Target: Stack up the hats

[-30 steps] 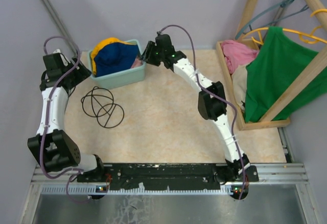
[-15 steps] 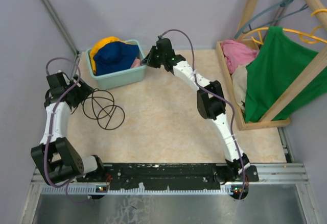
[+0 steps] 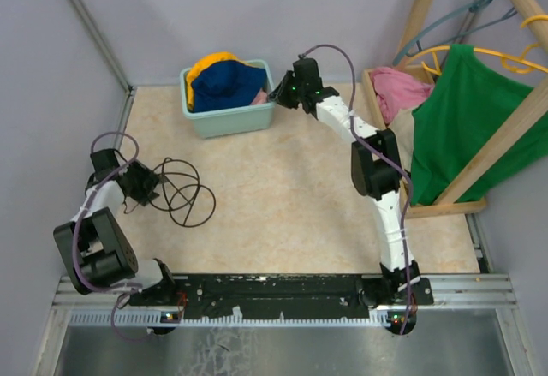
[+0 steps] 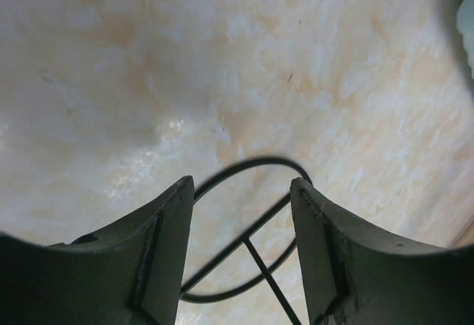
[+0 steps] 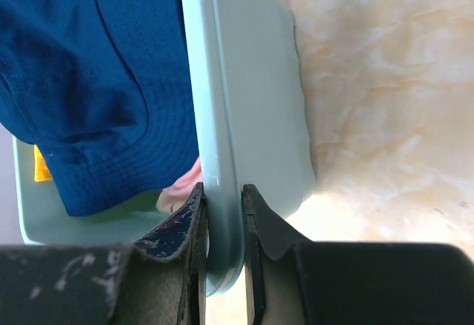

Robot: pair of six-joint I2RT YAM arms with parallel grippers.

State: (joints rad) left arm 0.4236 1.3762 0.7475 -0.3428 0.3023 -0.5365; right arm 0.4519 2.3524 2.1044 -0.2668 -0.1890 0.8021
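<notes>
- Broadly, the table (image 3: 282,222): bare room across centre frame; wooden crate (image 3: 441,210) bounds the right.
- Upper centre, teal bin (image 3: 229,121): my right claw (image 5: 222,192) is clamped on its right rim, which runs up-frame in the wrist view.
- Inside it, navy hat (image 3: 224,85) atop yellow hat (image 3: 204,61), left of that claw.
- Lower left, my left claw (image 4: 241,184): jaws apart over black wire (image 4: 244,266), well apart from the bin.

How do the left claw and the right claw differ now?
The left claw is open and empty; the right claw is shut on the teal bin. The left claw points at a black wire loop; the right claw sits beside the navy hat. Both have dark fingers.
</notes>
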